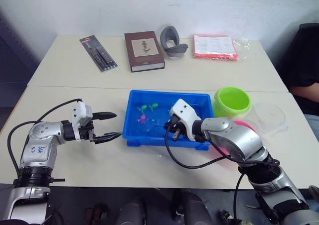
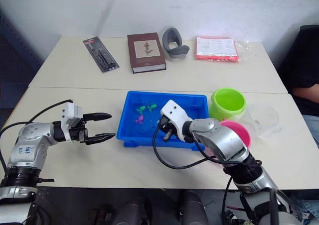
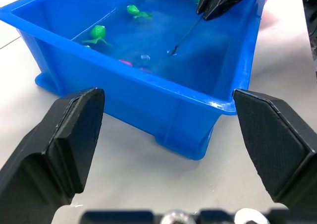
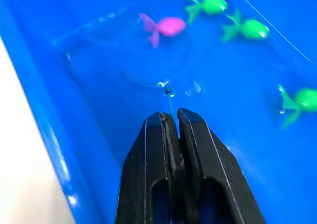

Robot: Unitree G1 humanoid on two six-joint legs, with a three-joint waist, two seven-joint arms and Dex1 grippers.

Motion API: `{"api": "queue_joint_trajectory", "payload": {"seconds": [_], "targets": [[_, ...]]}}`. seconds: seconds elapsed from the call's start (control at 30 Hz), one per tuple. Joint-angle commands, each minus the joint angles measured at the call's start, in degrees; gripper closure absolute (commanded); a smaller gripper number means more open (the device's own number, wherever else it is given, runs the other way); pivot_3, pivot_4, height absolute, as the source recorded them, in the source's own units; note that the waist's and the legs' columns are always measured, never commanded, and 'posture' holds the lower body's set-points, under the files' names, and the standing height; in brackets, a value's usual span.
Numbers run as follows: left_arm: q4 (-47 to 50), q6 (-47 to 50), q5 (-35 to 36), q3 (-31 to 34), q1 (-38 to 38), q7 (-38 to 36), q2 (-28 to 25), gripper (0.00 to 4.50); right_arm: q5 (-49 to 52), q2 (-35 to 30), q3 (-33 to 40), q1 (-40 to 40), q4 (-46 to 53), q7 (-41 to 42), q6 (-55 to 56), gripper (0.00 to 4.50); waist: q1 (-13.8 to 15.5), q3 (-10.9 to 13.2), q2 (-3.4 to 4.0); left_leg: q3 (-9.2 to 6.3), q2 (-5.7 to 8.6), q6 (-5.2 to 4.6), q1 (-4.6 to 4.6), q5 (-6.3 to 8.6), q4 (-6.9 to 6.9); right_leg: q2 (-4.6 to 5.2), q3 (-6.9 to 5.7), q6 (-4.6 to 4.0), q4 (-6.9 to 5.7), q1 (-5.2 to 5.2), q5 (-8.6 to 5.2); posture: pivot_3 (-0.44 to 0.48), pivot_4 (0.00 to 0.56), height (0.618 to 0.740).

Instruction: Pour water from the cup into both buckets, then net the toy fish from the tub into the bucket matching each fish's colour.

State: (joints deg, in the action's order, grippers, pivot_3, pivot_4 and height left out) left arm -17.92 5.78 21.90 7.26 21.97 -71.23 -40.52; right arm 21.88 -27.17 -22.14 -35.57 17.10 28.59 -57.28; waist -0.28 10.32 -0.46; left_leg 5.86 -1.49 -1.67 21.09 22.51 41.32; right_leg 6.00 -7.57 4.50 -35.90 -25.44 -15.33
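The net (image 4: 167, 101) is pinched by its thin stick between your right gripper's (image 4: 171, 119) closed fingers; the hoop looks to lie submerged just beyond the tip, faint under the water, its rim barely traceable. Judge it light and whippy: the stick will flex and may twist in the pads, so hold well up the handle and lift slowly, letting water drain.

From the net, one pink fish (image 4: 167, 26) lies at about 12 o'clock, and three green fish (image 4: 247, 28) between 1 and 3 o'clock, all tiny and likely slippery.

All float in the blue tub (image 1: 134, 138).

Your left gripper (image 1: 110, 126) hangs wide open and empty just outside the tub's wall.

The lime bucket (image 1: 232, 101) and pink bucket (image 2: 234, 133) stand beyond the right arm, the clear cup (image 1: 271, 116) beside them.
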Motion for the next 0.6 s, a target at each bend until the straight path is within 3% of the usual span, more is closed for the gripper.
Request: {"api": "queue_joint_trajectory", "payload": {"seconds": [0.03,0.33,0.6], "targets": [[1.6,-0.8,0.2,0.3,0.8,-0.1,-0.2,0.06,-0.2,-0.4,3.2,-0.4,2.9,1.1,1.3,4.50,0.0,0.0,0.00,0.00,0.00,0.00,0.00,0.00,0.00,0.00,0.00,0.00,0.00,0.00,0.00,0.000,0.150,0.740],[1.7,-0.5,1.7,-0.2,2.1,-2.2,0.5,0.06,3.9,-4.5,11.0,6.9,13.0,4.8,1.2,4.50,0.1,0.0,0.00,-0.01,0.00,0.00,0.00,0.00,-0.01,-0.02,0.00,0.00,0.01,0.00,0.00,0.000,0.150,0.740],[4.9,3.7,4.2,-3.6,9.1,-6.5,2.4,0.06,13.7,-4.9,29.4,19.4,25.7,2.6,-3.4,4.50,0.4,0.0,0.00,-0.04,0.00,0.00,0.01,0.00,0.01,-0.07,0.01,0.02,0.01,0.01,0.01,0.000,0.150,0.740]]}}
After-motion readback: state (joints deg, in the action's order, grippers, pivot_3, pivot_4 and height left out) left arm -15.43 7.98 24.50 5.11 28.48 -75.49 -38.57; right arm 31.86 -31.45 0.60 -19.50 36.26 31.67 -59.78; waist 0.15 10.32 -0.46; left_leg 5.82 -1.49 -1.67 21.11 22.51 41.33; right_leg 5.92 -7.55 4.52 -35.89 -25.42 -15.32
